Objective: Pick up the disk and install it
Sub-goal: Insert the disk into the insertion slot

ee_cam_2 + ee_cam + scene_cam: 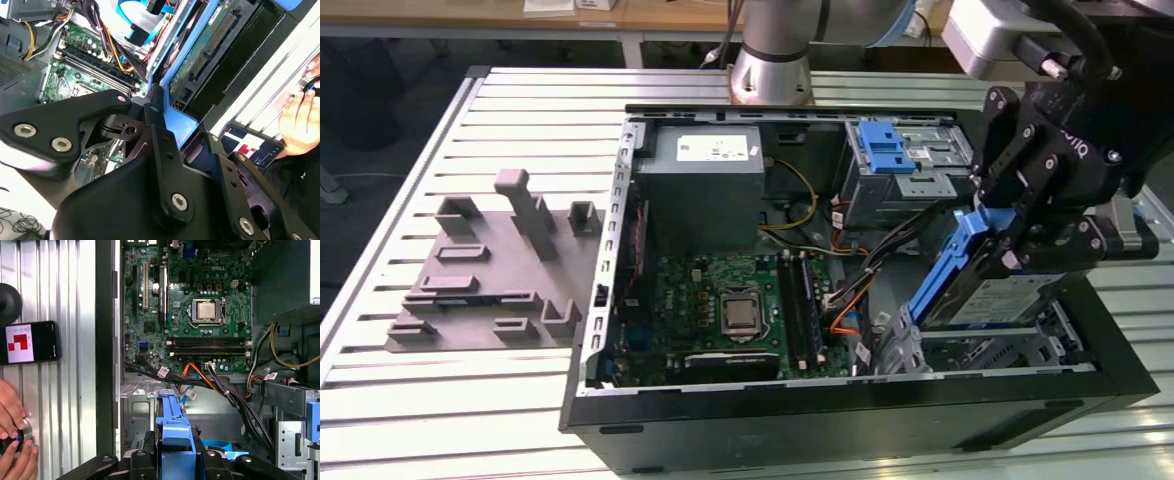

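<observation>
- Plainly, the black, bolted-link gripper (1007, 245) is closed on the disk (994, 300). Its fingers pinch the blue plastic carrier frame at the disk's upper end.
- The disk is a flat silver rectangle with a pale label. It hangs steeply tilted over the metal drive bay at the exterior view's right of the open computer case (854, 400), with its lower end down among the bay's bars. Whether that end touches the bay is hard to tell.
- In the second wrist view the disk's underside shows as a green circuit board with a dark connector strip, edged by the blue frame.
- The green motherboard (720, 300) lies flat on the case floor, with a square metal processor socket at its middle and orange, yellow and black cables looping beside it.
- A boxy grey power supply (707, 180) sits at the far end of the case, and a silver cage (907, 165) with a blue latch stands near it.
- A matte grey moulded fixture (494, 270) with upright blocks rests on the ribbed aluminium table (454, 400), at the exterior view's left of the case.
- A phone (30, 342) lies on the slats, near a person's hand (12, 440).
</observation>
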Controlling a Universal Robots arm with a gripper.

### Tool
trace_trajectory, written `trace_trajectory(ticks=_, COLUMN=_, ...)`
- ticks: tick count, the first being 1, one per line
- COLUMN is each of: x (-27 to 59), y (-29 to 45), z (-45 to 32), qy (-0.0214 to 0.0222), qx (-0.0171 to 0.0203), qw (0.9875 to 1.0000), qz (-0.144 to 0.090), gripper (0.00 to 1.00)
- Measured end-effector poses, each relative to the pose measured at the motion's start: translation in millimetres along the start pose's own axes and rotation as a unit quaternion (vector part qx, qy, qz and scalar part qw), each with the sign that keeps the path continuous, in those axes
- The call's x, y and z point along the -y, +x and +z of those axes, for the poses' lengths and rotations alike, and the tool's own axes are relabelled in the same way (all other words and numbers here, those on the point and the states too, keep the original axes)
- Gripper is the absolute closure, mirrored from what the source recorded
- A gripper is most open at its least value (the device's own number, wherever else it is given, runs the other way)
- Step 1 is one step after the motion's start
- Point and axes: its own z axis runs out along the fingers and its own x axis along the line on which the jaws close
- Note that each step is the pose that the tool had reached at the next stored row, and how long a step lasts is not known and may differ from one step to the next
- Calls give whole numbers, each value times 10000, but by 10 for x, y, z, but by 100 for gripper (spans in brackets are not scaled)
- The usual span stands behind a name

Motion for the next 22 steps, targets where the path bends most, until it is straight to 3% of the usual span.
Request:
trace_trajectory(ticks=7, x=1, y=2, z=67, qy=0, qx=0, qw=10000, qz=0, gripper=64)
trace_trajectory(ticks=16, x=1, y=2, z=72, qy=0, qx=0, qw=10000, qz=0, gripper=64)
trace_trajectory(ticks=18, x=1, y=2, z=77, qy=0, qx=0, qw=10000, qz=0, gripper=62)
trace_trajectory(ticks=19, x=1, y=2, z=81, qy=0, qx=0, qw=10000, qz=0, gripper=56)
trace_trajectory(ticks=22, x=1, y=3, z=124, qy=0, qx=0, qw=10000, qz=0, gripper=56)
